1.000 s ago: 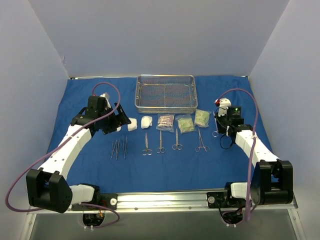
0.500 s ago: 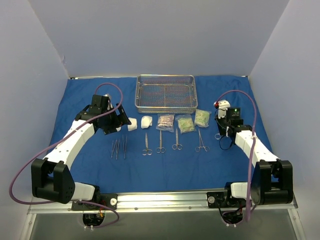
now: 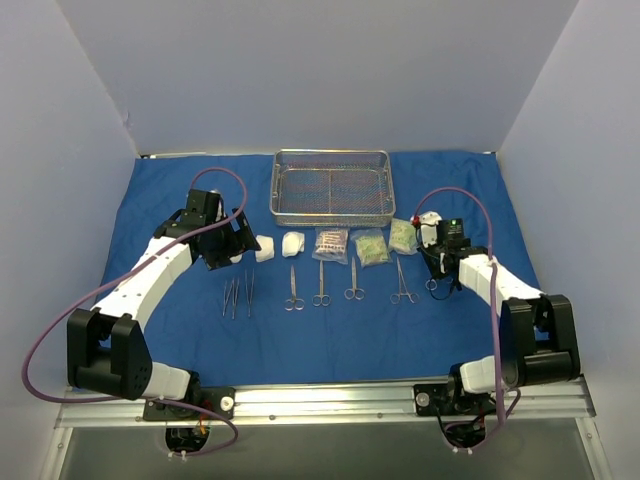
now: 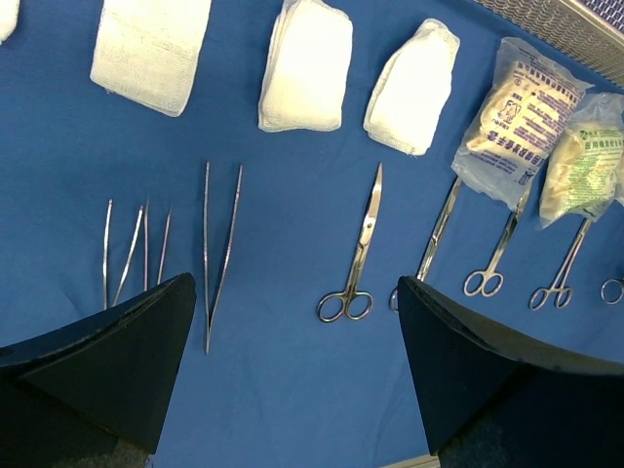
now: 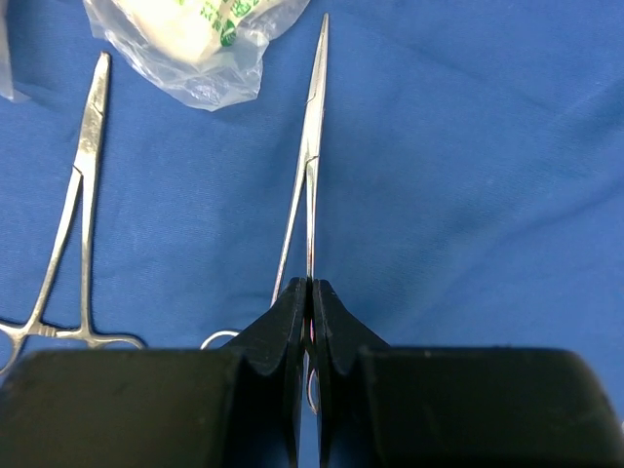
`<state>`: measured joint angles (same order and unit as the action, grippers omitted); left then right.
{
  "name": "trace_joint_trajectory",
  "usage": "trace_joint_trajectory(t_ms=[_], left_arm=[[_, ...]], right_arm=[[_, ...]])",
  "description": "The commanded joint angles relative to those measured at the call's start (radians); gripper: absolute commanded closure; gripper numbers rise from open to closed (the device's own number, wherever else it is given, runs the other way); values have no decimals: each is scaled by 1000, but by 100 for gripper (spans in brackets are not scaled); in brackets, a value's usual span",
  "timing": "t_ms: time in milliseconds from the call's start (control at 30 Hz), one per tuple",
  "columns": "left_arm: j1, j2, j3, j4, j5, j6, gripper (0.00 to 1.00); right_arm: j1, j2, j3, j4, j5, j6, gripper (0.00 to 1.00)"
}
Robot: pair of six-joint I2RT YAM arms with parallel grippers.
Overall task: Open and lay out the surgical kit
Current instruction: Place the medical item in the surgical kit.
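The blue drape (image 3: 180,330) lies spread flat, with the wire-mesh tray (image 3: 330,212) standing empty at its far edge. In front of the tray runs a row of white gauze pads (image 4: 305,63) and clear packets (image 4: 517,107), and nearer than those a row of instruments: tweezers (image 4: 219,244), scissors (image 4: 361,244) and ring-handled forceps (image 5: 78,195). The step in hand appears to be setting down the last instrument at the right end of that row. The right claw (image 5: 310,292) is clamped, fingers pressed together, on the shank of a slim ring-handled instrument (image 5: 312,146), just ahead of its rings. The instrument's tip points toward the rightmost packet (image 5: 195,49) and ends just beside it. Whether the instrument rests on the drape or hangs just above cannot be told. To complete the step well, align the shank parallel to the neighbouring forceps, with a clear gap between them and the tip short of the packet film. Lower it until it lies flat, part the fingers fully, then withdraw straight up so that neither finger snags a ring or drags the cloth. The left claw (image 4: 294,288) hovers with fingers wide apart above the tweezers and scissors, holding nothing; keep it clear of the row.
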<state>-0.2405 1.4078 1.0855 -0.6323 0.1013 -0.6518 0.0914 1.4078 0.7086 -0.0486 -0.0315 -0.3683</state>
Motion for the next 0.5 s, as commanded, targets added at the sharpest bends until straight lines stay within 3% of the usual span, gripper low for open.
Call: trace_joint_trajectory(t_ms=[0,433,467], left_arm=[[0,3,30,23,-29,-5,6],[0,-6,25,14,-61,-2,6],[0,-6,25,16,-60,-3,6]], right_arm=[[-4,28,8,-25,25,-20,100],[19,88,28,-85,10,-60,100],[21,85,26,-85,12,-60,97]])
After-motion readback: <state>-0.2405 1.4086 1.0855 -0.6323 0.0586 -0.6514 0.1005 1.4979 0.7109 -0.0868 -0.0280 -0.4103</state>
